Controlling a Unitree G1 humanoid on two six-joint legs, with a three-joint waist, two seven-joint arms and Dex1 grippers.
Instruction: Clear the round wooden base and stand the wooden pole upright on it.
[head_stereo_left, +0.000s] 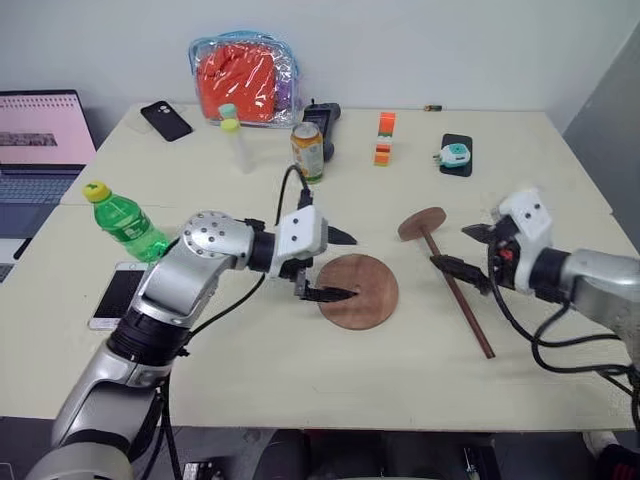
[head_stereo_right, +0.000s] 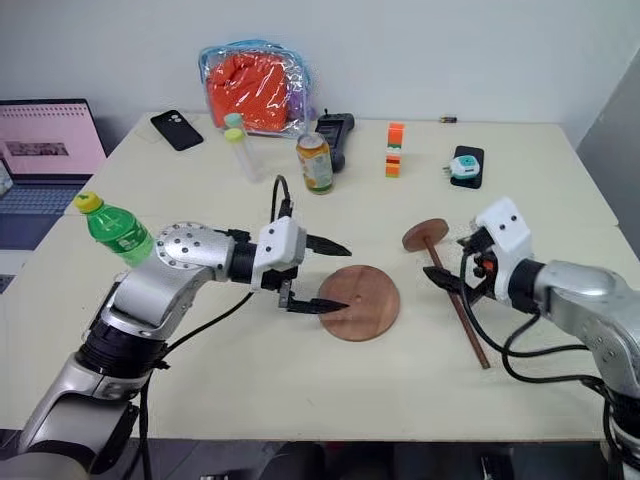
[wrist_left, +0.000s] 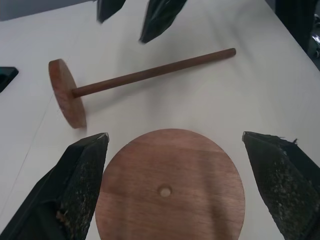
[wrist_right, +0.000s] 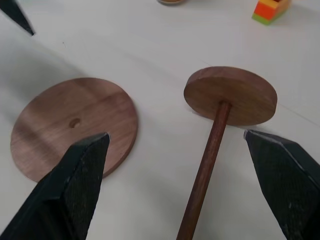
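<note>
Sitting on a pale table (head_stereo_left: 250, 370) with clutter pushed to the far edge: green bottle (head_stereo_left: 125, 220) at 9 o'clock, can (head_stereo_left: 308, 150) at 12. Lying dead centre, bare and ready, the round wooden base (head_stereo_left: 358, 291). Resting on its side at 3 o'clock, the wooden pole (head_stereo_left: 452, 280), fixed disc toward 12, so needing a lift and a tip upright. Hovering wide open over the base's 9 o'clock edge, left gripper (head_stereo_left: 335, 265), gripping nothing. Straddling the pole wide open, right gripper (head_stereo_left: 468, 250), probably lining up a grab.
</note>
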